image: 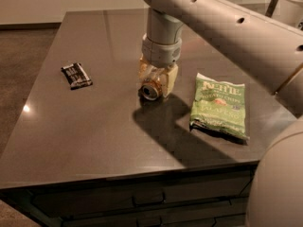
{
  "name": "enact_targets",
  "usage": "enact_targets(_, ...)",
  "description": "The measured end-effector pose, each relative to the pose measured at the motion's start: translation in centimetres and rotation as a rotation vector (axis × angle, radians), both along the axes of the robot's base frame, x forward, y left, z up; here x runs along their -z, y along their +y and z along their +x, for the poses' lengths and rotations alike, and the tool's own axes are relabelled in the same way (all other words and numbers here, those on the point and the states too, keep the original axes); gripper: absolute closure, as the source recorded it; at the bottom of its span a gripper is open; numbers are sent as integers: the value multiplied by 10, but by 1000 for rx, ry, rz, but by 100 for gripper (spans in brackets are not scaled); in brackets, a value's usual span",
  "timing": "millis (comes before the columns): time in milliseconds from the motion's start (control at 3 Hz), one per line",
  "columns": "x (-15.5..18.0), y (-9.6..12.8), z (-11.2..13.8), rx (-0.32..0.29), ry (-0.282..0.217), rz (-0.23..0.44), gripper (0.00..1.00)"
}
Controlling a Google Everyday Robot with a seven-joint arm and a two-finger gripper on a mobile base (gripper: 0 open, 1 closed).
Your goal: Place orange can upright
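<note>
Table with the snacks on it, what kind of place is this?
Probably an office snack room or kitchen. There's a dark countertop with drawers underneath, a green chip bag and a black snack wrapper on it, and the robot's claw closing around the orange can mid-counter.

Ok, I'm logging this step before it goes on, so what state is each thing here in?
Can: on its side, one end facing the camera, not upright.
Tool: down over the can, fingers closing on its sides.
Chip bag: lying flat, apart from the can, untouched.
Snack wrapper: lying flat, well away on the other side, untouched.
</note>
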State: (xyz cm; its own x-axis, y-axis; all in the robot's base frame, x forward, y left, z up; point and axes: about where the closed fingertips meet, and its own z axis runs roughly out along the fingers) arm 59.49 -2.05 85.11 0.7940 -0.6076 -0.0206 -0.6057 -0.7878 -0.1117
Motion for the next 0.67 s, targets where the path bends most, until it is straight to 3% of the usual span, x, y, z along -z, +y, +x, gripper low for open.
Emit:
enact_targets(333, -7, 2, 5, 24, 1, 19, 64)
enact_targets(667, -22, 5, 8, 86, 13, 80, 87)
